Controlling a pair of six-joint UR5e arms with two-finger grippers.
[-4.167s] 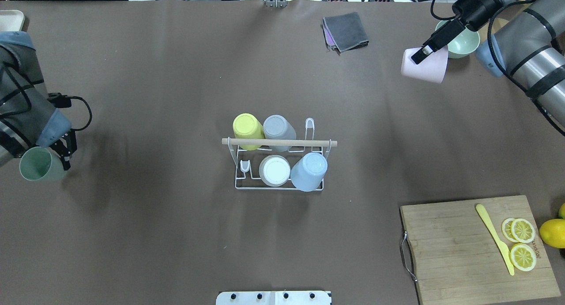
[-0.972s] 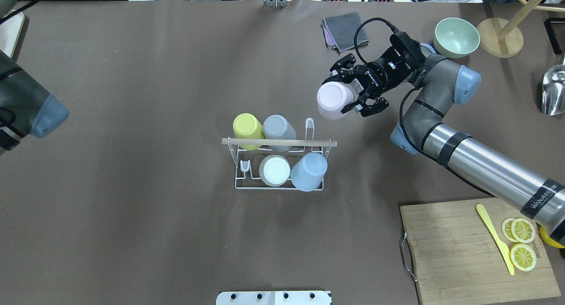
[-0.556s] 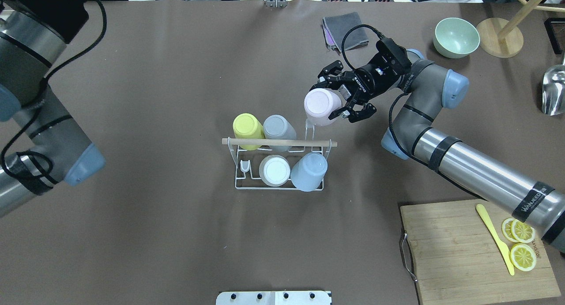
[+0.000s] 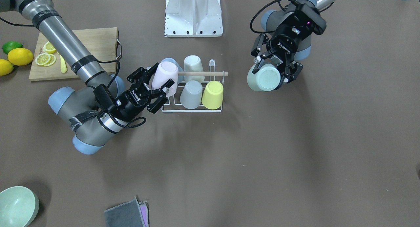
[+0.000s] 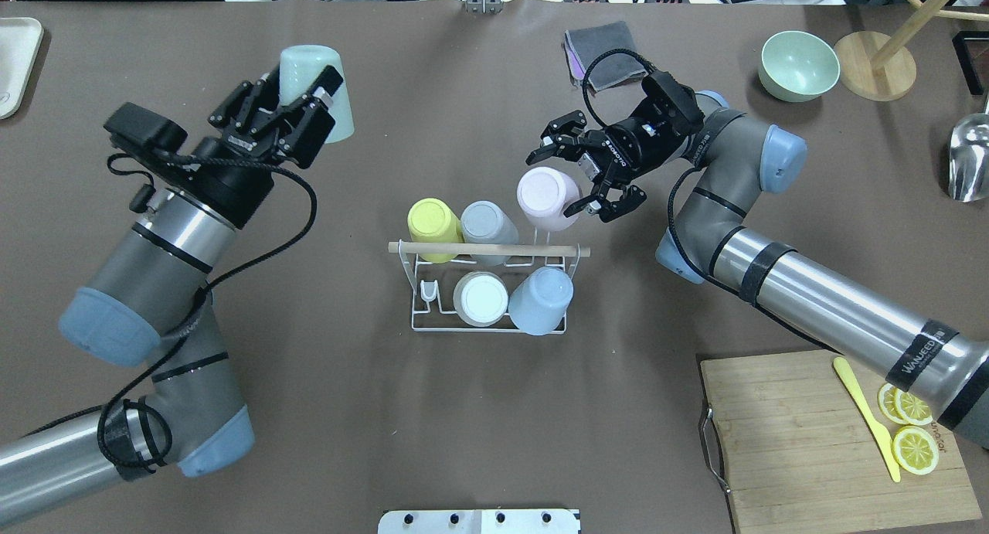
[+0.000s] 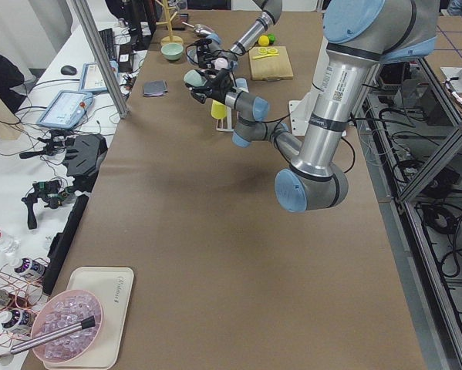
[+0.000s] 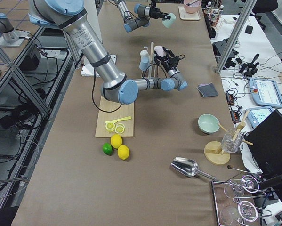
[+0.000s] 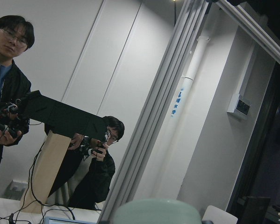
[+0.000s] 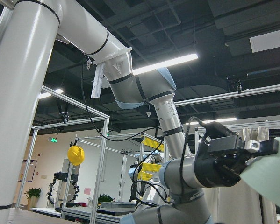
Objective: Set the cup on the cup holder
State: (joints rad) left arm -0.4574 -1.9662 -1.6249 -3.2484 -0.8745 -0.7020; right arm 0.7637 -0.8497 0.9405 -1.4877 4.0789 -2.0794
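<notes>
Pink cup (image 5: 547, 198), mouth-down in the opening right gripper (image 5: 558, 180) mid-desk, sits over the cup holder's (image 5: 487, 249) free prong toward the far edge, ready to slip on. Left gripper (image 5: 297, 101) clamps a green cup (image 5: 305, 62) in the air left of the cup holder, likely awaiting its turn.

"WANJEED" on band of right arm (image 5: 811, 294); other print unreadable.

Table (image 5: 309, 379): plain brown.
Cup holder (image 5: 488, 330): white wire, pale wooden rod.
Cups: pink cup (image 5: 545, 198), yellow cup (image 5: 434, 223), grey cup (image 5: 487, 222), light-blue cup (image 5: 541, 300), cream cup (image 5: 480, 298), mint-green cup (image 5: 313, 86).
Bowl (image 5: 799, 65): mint green.
Cloth (image 5: 603, 39): dark grey over purple.
Cutting board (image 5: 796, 441): light wood grain.
Lemon slices (image 5: 915, 449), knife (image 5: 865, 418): yellow.
</notes>
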